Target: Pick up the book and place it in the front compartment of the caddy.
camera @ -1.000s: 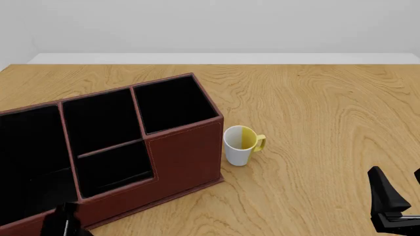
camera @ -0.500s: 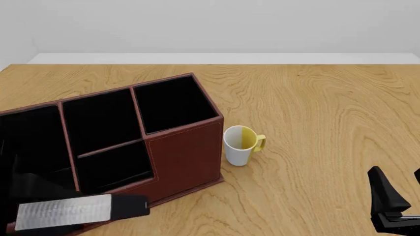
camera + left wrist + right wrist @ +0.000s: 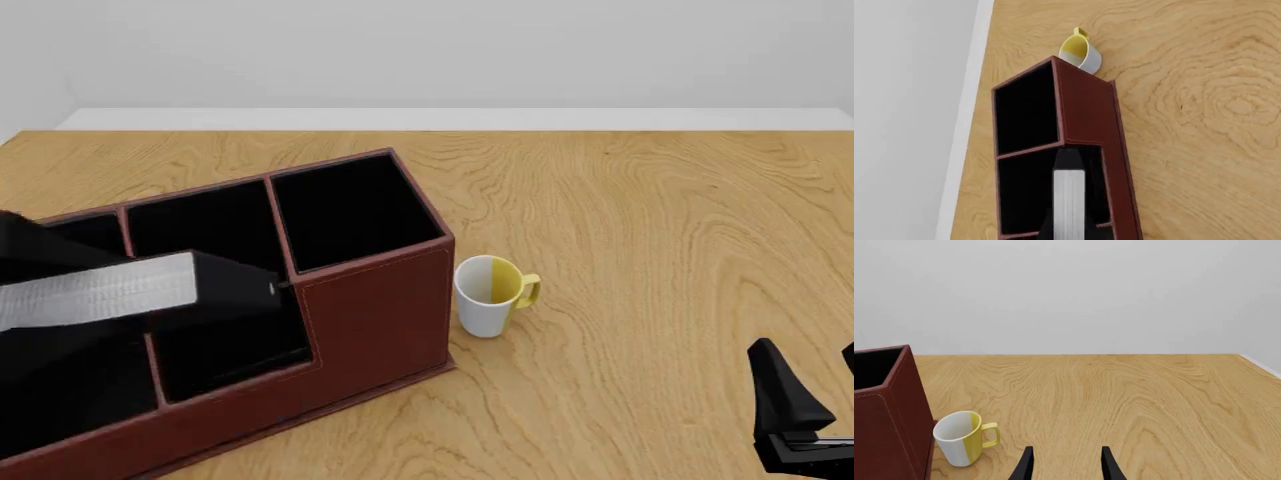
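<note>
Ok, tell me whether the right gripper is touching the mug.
Apart. The front view shows a wide gap between the right gripper and the mug, which stands well ahead of it, beside the caddy.

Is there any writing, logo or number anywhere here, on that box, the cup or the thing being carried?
None that can be read.
The box: plain reddish-brown sides with stitching only.
The cup: plain white and yellow, no print.
The book: a grey page edge and dark cover, no title visible.
The table: bare wood grain.
</note>
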`<state>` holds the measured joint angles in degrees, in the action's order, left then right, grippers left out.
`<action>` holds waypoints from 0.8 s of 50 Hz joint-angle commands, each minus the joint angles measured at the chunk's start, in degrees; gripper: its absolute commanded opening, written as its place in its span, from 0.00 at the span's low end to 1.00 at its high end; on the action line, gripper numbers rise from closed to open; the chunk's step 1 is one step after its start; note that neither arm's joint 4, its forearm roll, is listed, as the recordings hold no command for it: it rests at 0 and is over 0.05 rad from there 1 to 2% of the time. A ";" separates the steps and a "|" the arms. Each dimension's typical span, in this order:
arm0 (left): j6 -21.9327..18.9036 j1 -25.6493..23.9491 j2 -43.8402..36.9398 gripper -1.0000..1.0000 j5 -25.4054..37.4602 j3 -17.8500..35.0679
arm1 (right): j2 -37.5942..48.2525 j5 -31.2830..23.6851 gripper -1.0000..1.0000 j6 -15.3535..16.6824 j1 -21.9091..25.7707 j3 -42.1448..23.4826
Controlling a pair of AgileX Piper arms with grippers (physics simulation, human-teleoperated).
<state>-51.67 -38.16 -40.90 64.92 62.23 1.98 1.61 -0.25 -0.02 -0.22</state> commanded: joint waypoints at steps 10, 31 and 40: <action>-4.50 8.77 -6.04 0.00 -5.93 2.35 | 0.02 0.01 1.00 0.00 -0.01 0.00; -8.47 15.86 -10.92 0.00 -11.52 -0.34 | -0.01 -0.01 1.00 0.01 -0.01 0.00; -9.27 17.62 -11.52 0.00 -13.71 -1.96 | 0.00 0.00 1.00 0.00 0.01 0.00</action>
<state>-59.35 -22.53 -51.37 53.95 60.89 1.98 1.62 -0.25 -0.02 -0.22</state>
